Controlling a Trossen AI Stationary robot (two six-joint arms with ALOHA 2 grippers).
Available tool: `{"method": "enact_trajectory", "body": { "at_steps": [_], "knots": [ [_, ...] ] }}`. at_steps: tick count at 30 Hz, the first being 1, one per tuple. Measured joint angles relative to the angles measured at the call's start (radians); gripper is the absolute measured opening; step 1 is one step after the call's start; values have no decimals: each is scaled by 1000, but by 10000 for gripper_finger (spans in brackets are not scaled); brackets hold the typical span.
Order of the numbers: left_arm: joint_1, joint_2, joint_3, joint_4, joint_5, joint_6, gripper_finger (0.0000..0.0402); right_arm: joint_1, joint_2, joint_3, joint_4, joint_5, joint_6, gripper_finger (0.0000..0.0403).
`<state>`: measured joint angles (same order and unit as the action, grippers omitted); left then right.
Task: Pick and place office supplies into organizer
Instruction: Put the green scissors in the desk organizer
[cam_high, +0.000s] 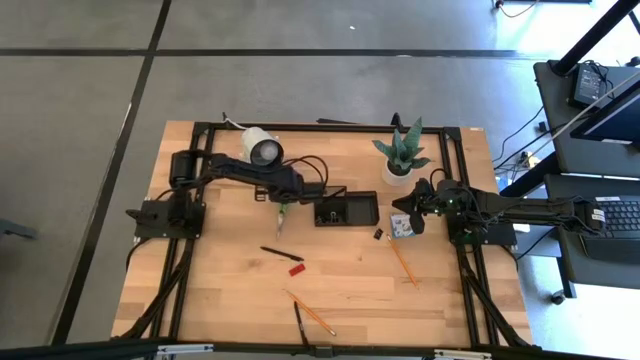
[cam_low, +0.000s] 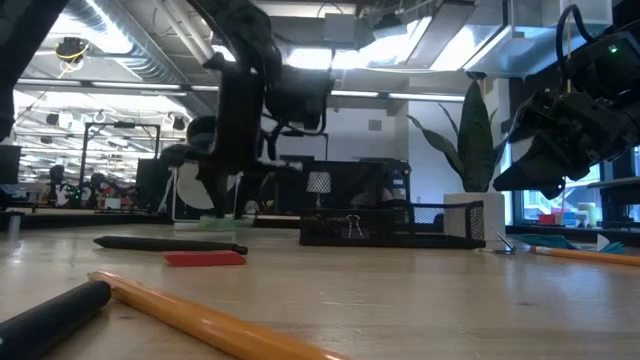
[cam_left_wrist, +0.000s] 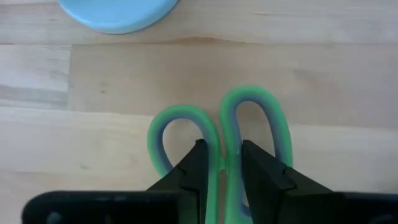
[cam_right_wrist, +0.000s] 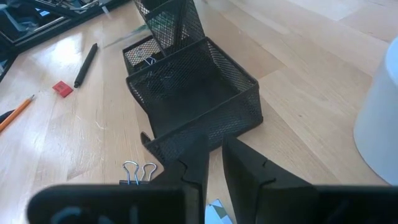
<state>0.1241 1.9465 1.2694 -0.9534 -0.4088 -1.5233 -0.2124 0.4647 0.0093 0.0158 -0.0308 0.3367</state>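
While gripping green scissors (cam_left_wrist: 219, 134), left tool (cam_left_wrist: 221, 163), beside organizer (cam_high: 347, 209)

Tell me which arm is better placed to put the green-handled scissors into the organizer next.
Left. Its gripper is down over the scissors, fingers straddling the handles, just beside the organizer. The right gripper sits at the organizer's other end, near the small pad.

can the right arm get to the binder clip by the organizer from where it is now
Probably yes. The right gripper hangs just beside the binder clip, which lies loose on bare table outside the organizer, with nothing between them.
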Motion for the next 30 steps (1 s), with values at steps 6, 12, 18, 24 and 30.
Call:
{"method": "enact_trajectory", "body": {
  "at_steps": [6,12,18,24,30],
  "knots": [
    [-43,-82,2,-30,8,27,68,0,0,0,0,0,0,51],
    [-95,-211,1,-80,-54,47,66,0,0,0,0,0,1,51],
    [-171,-367,1,52,-209,183,21,0,0,0,0,0,0,51],
    [-219,-451,2,351,-261,486,0,0,0,0,0,0,1,51],
    [-235,-465,2,373,-214,533,1,0,0,0,0,0,1,51]
  ]
}}
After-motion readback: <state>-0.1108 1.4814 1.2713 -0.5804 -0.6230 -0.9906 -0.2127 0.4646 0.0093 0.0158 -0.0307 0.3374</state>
